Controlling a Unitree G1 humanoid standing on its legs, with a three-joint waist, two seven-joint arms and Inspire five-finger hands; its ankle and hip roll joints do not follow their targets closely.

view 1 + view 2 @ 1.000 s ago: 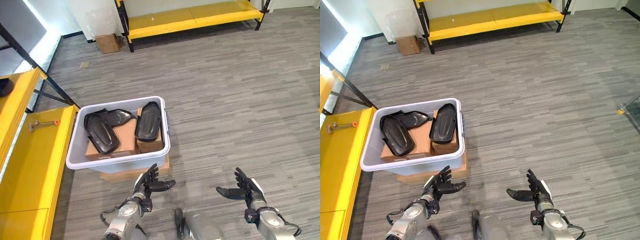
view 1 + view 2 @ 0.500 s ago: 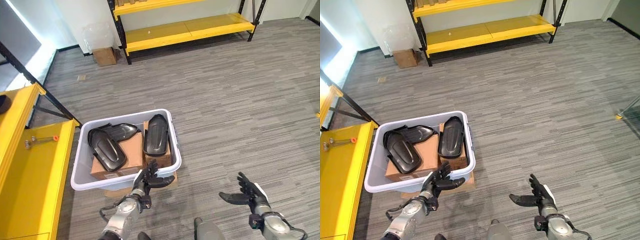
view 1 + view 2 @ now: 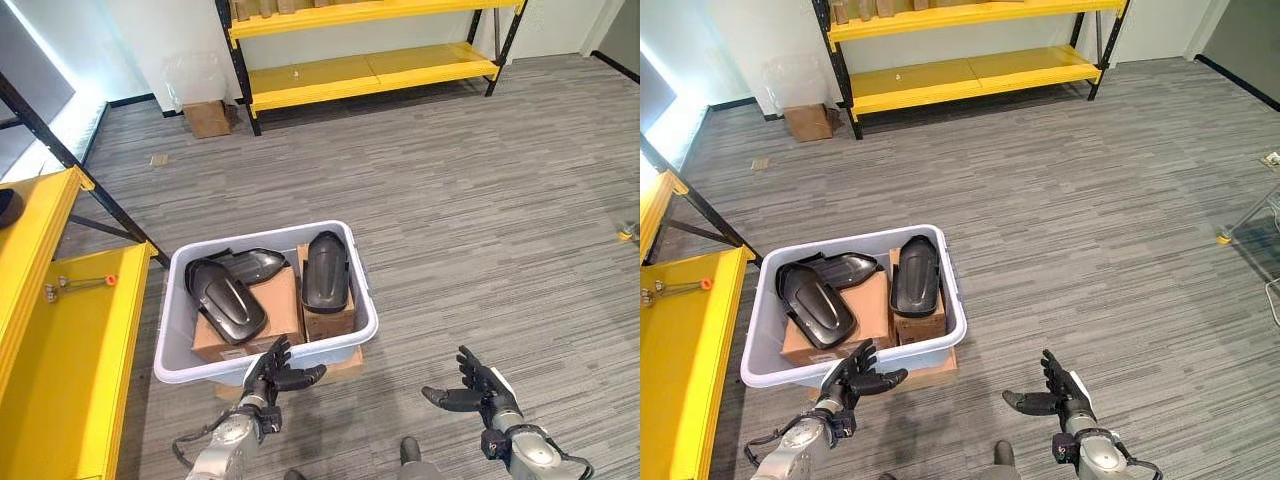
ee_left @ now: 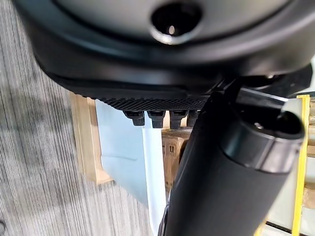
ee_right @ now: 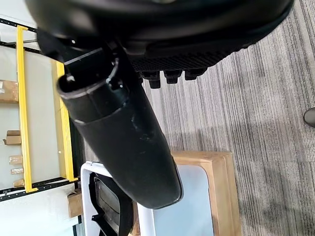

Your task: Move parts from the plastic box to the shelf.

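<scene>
- The plastic box (image 3: 190, 352), pale grey and open-topped, stood on the grey striped carpet floor (image 3: 480, 230), resting on a cardboard box that stuck out from under its near edge.
- Inside the box lay three black moulded parts on top of cardboard boxes (image 3: 275, 300): one part (image 3: 230, 306) lay slantwise at the left, a second part (image 3: 258, 265) lay behind it towards the far wall, and a third part (image 3: 325, 270) lay lengthwise on the right-hand carton.
- The left hand (image 3: 272, 373) hovered just in front of the box's near wall, its fingers spread and relaxed, holding nothing and apart from the rim.
- The right hand (image 3: 478, 388) was held out over bare carpet, well to the right of the box, fingers straight and splayed with the thumb pointing towards the other hand; it held nothing.
- A yellow shelf (image 3: 60, 380) with a black frame ran along the robot's left side, just beside the box; a small metal tool with an orange tip (image 3: 78, 286) lay on it.
- Another yellow shelf unit (image 3: 370, 68) stood against the far wall, well apart from the box, with a small cardboard carton (image 3: 207, 118) on the floor at its left end.
</scene>
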